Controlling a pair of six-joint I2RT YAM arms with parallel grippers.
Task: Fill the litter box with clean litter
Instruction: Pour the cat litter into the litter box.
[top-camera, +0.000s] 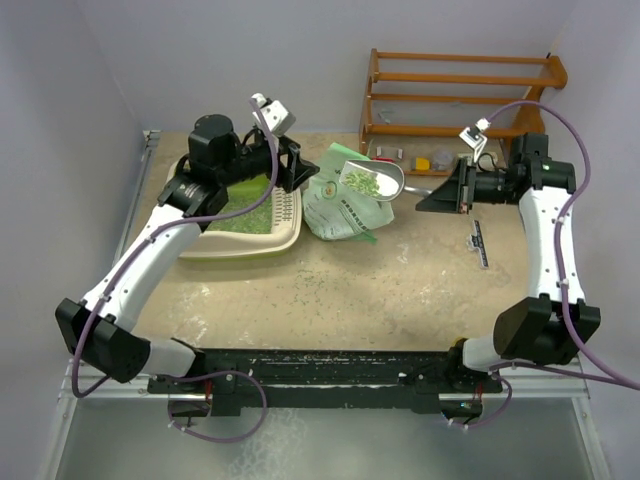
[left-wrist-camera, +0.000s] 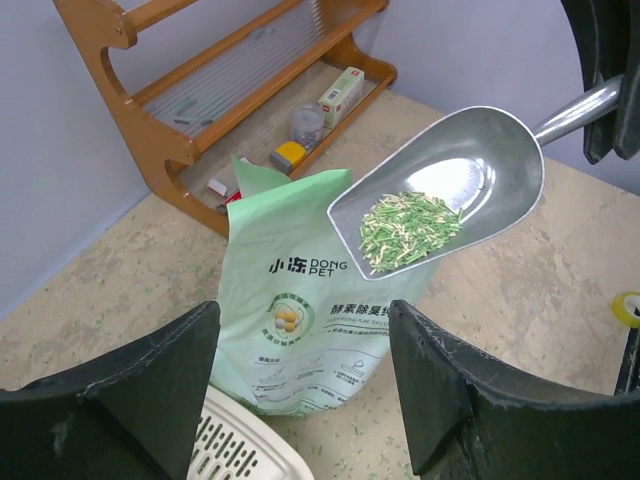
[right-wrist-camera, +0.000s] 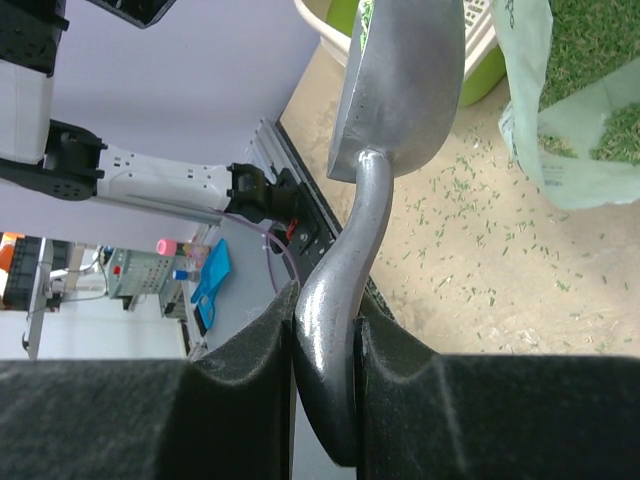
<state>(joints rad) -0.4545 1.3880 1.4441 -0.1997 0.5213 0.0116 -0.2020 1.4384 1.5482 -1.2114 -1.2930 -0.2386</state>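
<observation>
The cream litter box (top-camera: 290, 228) with its lime-green inside sits at the back left, with green litter (top-camera: 250, 215) lying in it. My right gripper (top-camera: 450, 192) is shut on the handle of a metal scoop (top-camera: 370, 180) that holds green litter pellets (left-wrist-camera: 408, 230) above the pale green printed bag (top-camera: 340, 210). In the right wrist view the scoop handle (right-wrist-camera: 335, 330) is clamped between the pads. My left gripper (top-camera: 298, 165) is open and empty over the box's right end, facing the bag (left-wrist-camera: 300, 300). A corner of the box's slotted rim (left-wrist-camera: 235, 450) shows below it.
A wooden rack (top-camera: 460, 95) with small items on its bottom shelf stands at the back right. A dark strip-like thing (top-camera: 480, 243) lies on the table right of centre. Loose pellets are scattered on the table (top-camera: 330, 290) round the bag.
</observation>
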